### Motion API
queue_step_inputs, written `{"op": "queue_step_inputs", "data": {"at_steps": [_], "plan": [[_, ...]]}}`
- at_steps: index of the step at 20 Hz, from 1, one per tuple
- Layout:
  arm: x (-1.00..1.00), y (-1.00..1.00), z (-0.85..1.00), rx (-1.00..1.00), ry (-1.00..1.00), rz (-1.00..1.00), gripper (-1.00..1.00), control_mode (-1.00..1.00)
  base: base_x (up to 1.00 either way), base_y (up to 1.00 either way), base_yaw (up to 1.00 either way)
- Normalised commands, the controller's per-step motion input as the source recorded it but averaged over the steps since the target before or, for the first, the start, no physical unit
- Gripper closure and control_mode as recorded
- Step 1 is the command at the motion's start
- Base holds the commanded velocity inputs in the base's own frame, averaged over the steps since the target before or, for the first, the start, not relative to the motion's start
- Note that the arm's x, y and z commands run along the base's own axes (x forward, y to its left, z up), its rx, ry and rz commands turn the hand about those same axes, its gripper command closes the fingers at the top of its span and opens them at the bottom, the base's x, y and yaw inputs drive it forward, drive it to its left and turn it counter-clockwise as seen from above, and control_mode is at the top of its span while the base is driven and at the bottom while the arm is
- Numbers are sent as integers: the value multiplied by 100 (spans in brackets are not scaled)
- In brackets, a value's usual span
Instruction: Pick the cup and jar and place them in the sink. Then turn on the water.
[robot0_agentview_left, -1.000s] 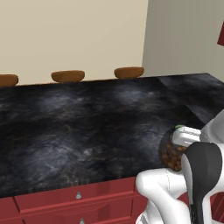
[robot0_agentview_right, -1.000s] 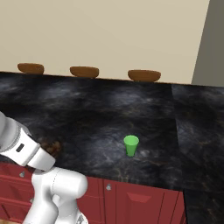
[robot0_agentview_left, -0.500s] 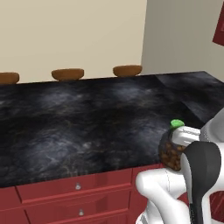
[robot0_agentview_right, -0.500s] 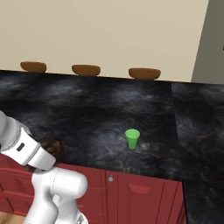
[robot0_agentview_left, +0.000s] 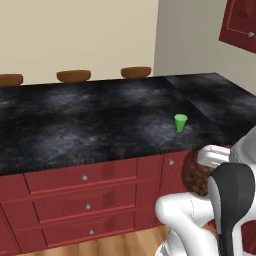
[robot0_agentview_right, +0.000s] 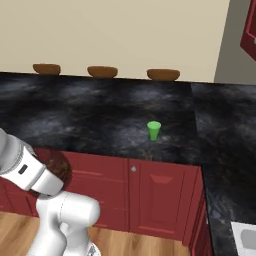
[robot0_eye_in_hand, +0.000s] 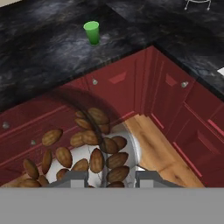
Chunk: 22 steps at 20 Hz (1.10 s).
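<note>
Jar: we see the jar (robot0_eye_in_hand: 83, 144) close against the hand camera, a round clear glass container off the counter and in front of the red cabinet fronts; in the left base view it sits at the end of the arm (robot0_agentview_left: 196, 172), and in the right base view it shows as a dark round shape just past the white forearm (robot0_agentview_right: 56, 167).
Jar contents: we count many brown, almond-shaped lumps (robot0_eye_in_hand: 97, 159) lying loosely against the glass, heaped toward the lower side in the hand view.
Jaws: we see the gripper (robot0_eye_in_hand: 107, 179) with its two grey tips either side of the jar's glass, set narrow and holding the jar.
Cup: we find the cup (robot0_agentview_left: 180, 123) upright on the counter near its front edge, bright green and tapered, well apart from the jar; it stands alone in the right base view (robot0_agentview_right: 154, 130) and near the top of the hand view (robot0_eye_in_hand: 92, 32). We cannot tell whether anything is in it.
Counter: we see the counter (robot0_agentview_left: 90, 125), black and mottled, running above red drawers (robot0_agentview_left: 86, 177).
Stools: we note three brown stool or chair tops in a row behind the counter's back edge by the wall; their lower parts are hidden from us.
Sink: we make out a pale corner, perhaps the sink (robot0_agentview_right: 245, 237), at the right base view's lower right.
</note>
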Motion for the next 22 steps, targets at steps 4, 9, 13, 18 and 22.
{"op": "queue_step_inputs", "data": {"at_steps": [4,9,13,18,22], "plan": [[0,0,0,0,0,0,100,100,-38,3,-20],[0,0,0,0,0,0,100,100,-9,0,-48],[0,0,0,0,0,0,100,100,-6,0,-55],[0,0,0,0,0,0,100,100,-1,0,-52],[0,0,0,0,0,0,100,100,0,0,-45]]}}
